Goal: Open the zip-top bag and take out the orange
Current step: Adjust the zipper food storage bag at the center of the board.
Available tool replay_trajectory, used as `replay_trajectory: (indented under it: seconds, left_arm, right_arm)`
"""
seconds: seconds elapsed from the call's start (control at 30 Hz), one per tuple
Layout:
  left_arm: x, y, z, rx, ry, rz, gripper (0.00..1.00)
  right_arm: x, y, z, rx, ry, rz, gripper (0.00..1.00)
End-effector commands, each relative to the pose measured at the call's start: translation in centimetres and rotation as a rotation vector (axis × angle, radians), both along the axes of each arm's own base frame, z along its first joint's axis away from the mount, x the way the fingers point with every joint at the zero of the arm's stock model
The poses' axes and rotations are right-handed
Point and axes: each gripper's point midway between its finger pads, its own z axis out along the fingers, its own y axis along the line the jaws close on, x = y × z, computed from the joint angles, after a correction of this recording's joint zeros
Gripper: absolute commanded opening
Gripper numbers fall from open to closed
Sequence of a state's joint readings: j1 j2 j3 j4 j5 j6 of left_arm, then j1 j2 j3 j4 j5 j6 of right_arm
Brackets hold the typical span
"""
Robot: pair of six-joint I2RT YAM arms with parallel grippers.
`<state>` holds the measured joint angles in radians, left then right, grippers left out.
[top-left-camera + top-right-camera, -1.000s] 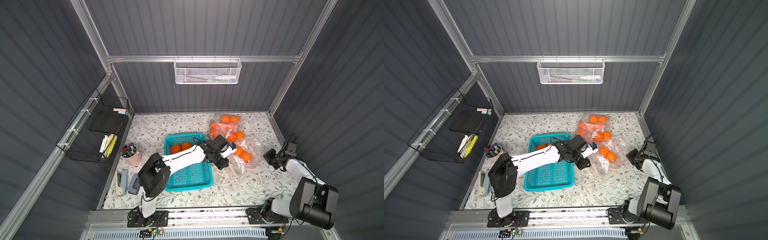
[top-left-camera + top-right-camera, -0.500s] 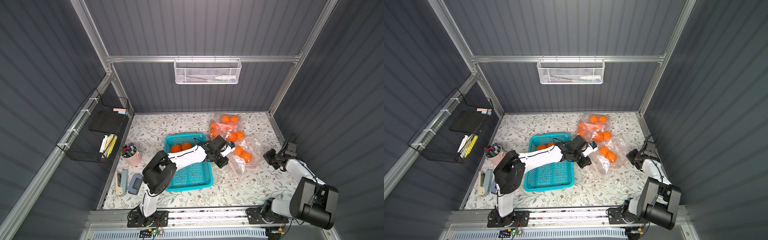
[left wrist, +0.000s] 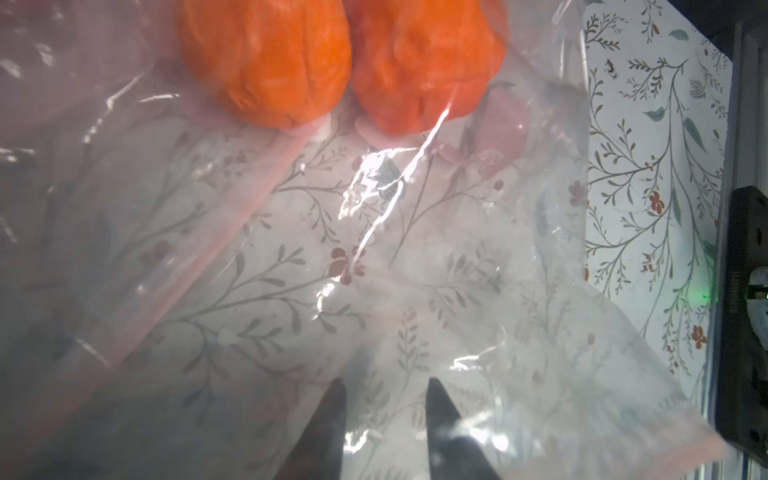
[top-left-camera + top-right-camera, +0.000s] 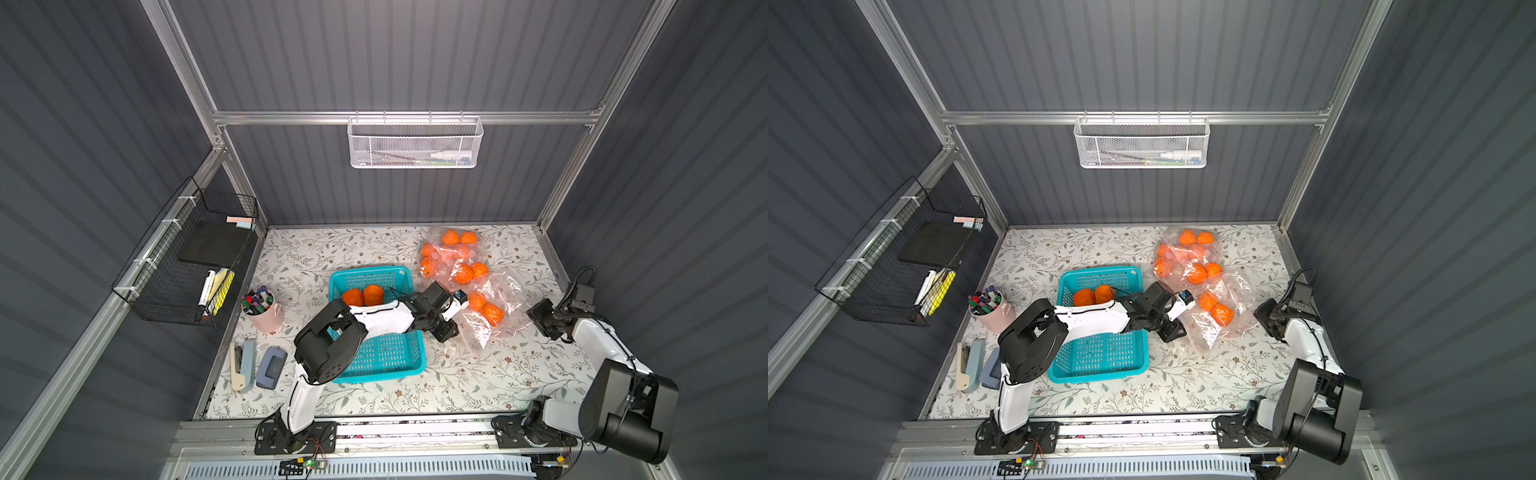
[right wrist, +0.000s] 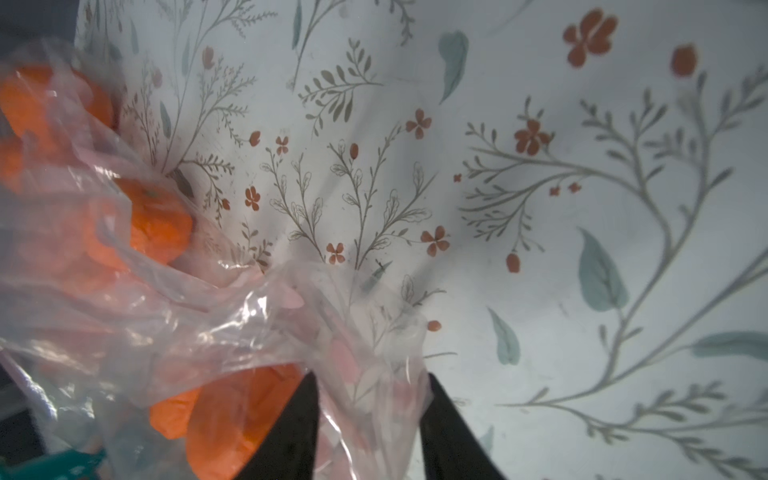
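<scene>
Left gripper (image 3: 384, 419) and right gripper (image 5: 370, 419) are seen with jaws parted, film draped slack across them, nothing clamped. The orange (image 3: 266, 62) is held inside the zip-top bag (image 3: 436, 270) (mouth unclear). Likely risk: only film is pinched, so the bag is dragged.

- No text, label, brand, number or sign is legible in any view.
- Pink marks on the zip-top bag (image 3: 457, 270) are blurred shapes, not letters.
- Any print on the markers (image 4: 206, 287) in the black wire basket (image 4: 166, 266) is too small to tell.
</scene>
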<state>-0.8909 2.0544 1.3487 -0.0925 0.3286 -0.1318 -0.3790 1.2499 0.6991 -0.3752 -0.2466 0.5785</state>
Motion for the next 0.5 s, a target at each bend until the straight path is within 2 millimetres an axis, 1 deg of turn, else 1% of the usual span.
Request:
replay_trajectory:
  seconds: [0.0,0.1,0.17,0.2,0.23,0.27,0.3,0.4,0.43,0.47]
  left_arm:
    - [-0.2,-0.3,-1.5,-0.01,0.028,0.0,0.35]
    - [-0.1,-0.5,-1.5,-0.017,0.029,-0.005,0.35]
    - [0.0,-0.7,-1.6,-0.017,0.031,-0.004,0.35]
    - [0.0,-0.7,-1.7,-0.016,0.032,-0.003,0.35]
    - [0.0,-0.7,-1.7,-0.016,0.035,-0.002,0.35]
    - [0.0,-0.7,-1.7,-0.016,0.033,-0.004,0.36]
    - [0.0,-0.8,-1.7,-0.018,0.032,-0.005,0.38]
    - [0.1,-0.8,-1.6,-0.023,0.033,0.001,0.5]
    - [0.2,-0.9,-1.4,-0.028,0.031,0.002,0.55]
    - [0.3,-1.0,-1.3,-0.03,0.03,0.005,0.57]
  right_arm:
    - [-0.6,-1.0,3.3,-0.078,-0.026,-0.027,0.55]
    - [-1.1,-0.9,5.4,-0.126,-0.062,-0.017,0.53]
    - [-1.0,-0.1,6.9,-0.154,-0.115,0.015,0.44]
    - [-0.6,0.7,7.5,-0.16,-0.149,0.056,0.37]
    - [-0.2,1.8,7.9,-0.156,-0.179,0.108,0.32]
    - [0.2,2.6,8.0,-0.154,-0.191,0.144,0.3]
    - [0.7,3.6,7.7,-0.14,-0.185,0.185,0.29]
    - [1.5,6.2,6.1,-0.063,-0.113,0.271,0.23]
    - [1.8,6.9,5.4,-0.046,-0.088,0.294,0.22]
    - [2.1,7.4,5.0,-0.038,-0.077,0.308,0.22]
